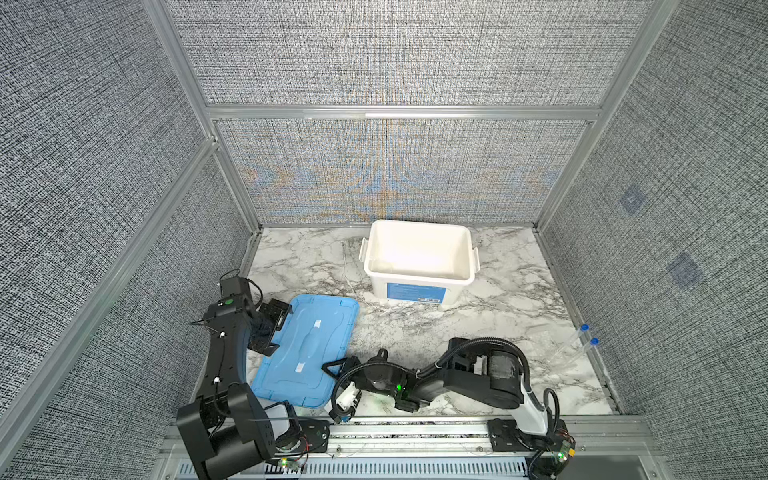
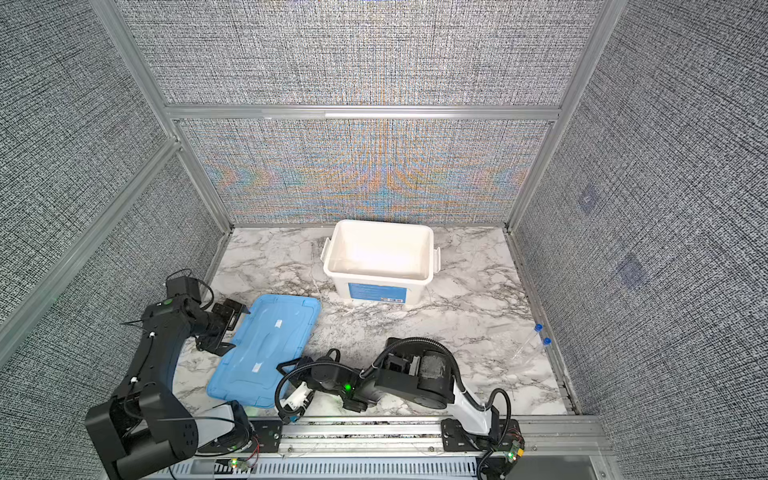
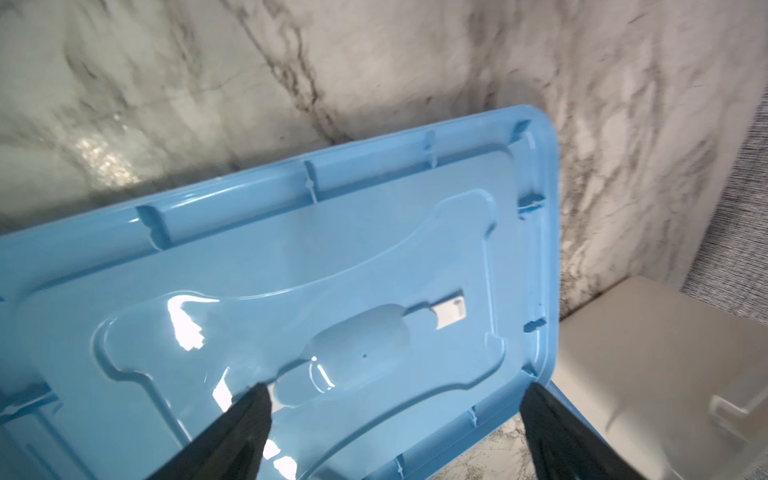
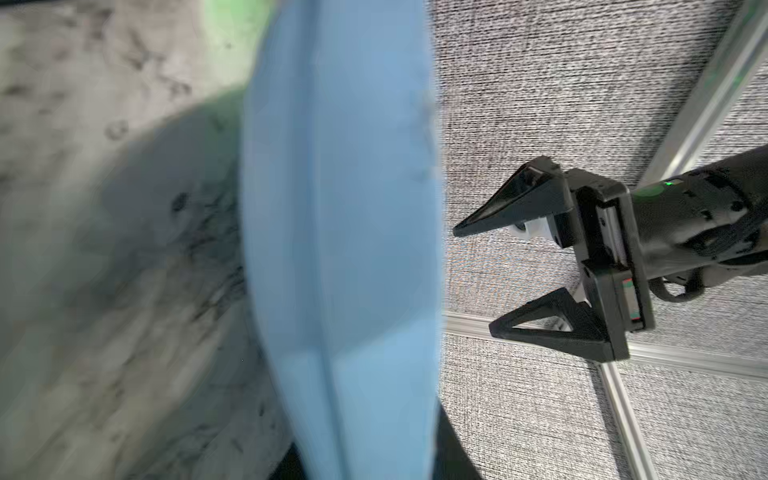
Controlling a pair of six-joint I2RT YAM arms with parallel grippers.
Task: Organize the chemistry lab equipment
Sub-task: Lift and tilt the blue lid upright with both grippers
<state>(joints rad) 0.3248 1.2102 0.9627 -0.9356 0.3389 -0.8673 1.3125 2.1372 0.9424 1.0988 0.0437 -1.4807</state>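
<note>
Two long clear tubes with blue caps (image 1: 582, 332) (image 2: 536, 332) lie side by side at the table's right edge, far from both grippers. My right gripper (image 1: 330, 370) (image 2: 286, 368) is at the near right edge of the flat blue lid (image 1: 307, 345) (image 2: 266, 349). In the right wrist view its jaws (image 4: 365, 465) are on both sides of the lid's rim (image 4: 340, 249), closing on it. My left gripper (image 1: 280, 328) (image 2: 237, 330) (image 3: 397, 388) (image 4: 473, 279) stands wide open at the lid's left edge (image 3: 332, 270) and holds nothing.
The white tub (image 1: 417, 279) (image 2: 376, 276), open-topped with a blue label, stands at the back middle of the marble table. Grey fabric walls on an aluminium frame close in three sides. The arms' base rail runs along the front edge.
</note>
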